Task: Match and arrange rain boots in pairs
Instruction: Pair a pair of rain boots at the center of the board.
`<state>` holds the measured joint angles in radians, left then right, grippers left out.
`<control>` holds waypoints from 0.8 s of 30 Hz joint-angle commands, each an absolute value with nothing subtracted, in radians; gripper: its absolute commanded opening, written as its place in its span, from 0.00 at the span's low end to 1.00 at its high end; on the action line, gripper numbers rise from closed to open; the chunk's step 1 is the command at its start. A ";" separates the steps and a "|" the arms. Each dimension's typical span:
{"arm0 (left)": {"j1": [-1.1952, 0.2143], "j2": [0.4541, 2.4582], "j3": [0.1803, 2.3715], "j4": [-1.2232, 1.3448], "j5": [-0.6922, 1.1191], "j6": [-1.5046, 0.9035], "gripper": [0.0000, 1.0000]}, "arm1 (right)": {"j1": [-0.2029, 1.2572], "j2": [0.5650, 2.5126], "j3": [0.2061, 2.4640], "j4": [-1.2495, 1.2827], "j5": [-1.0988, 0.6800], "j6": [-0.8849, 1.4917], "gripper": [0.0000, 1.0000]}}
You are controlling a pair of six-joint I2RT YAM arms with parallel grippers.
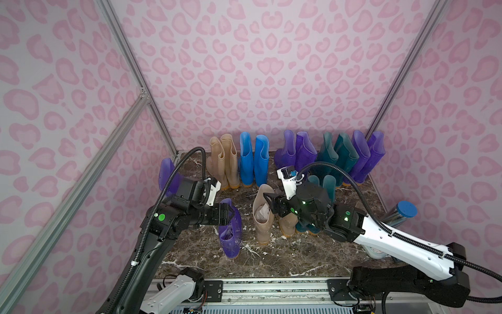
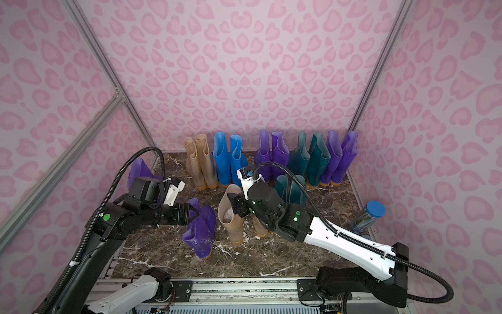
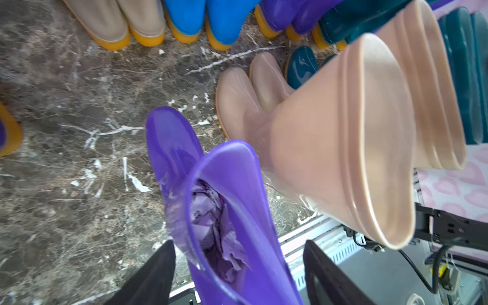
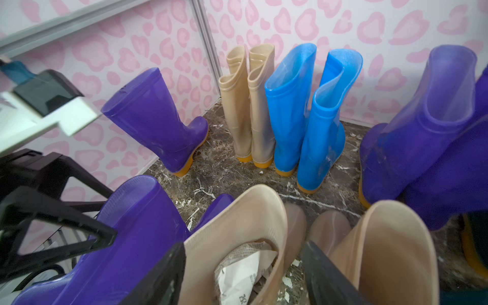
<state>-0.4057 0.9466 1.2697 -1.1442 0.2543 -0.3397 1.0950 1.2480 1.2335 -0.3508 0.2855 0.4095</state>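
A purple rain boot stuffed with paper stands front centre. My left gripper is open and straddles its top rim, with a gap on one side. Right of it stands a beige boot, paper inside. My right gripper is open around that boot's top. A second beige boot stands beside it, partly under the arm. Along the back wall stand pairs: beige, blue, purple, teal, purple. One purple boot leans at the left wall.
Two teal boots stand behind my right arm. A blue-capped cylinder leans at the right wall, and a white round object lies under the right arm. A metal rail borders the marble floor in front.
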 commanded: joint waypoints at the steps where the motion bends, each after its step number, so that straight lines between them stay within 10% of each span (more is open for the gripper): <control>1: -0.412 0.906 1.250 -1.066 0.230 -0.366 0.79 | 1.142 1.272 1.224 -0.391 0.400 0.530 0.73; 24: -0.413 0.806 1.143 -0.913 0.174 -0.291 0.80 | 1.295 1.353 1.333 -0.559 0.525 0.719 0.84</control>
<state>-0.4126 0.8215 1.1610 -0.9932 0.1921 -0.3096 1.2732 1.3556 1.3277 -0.5045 0.4431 0.6857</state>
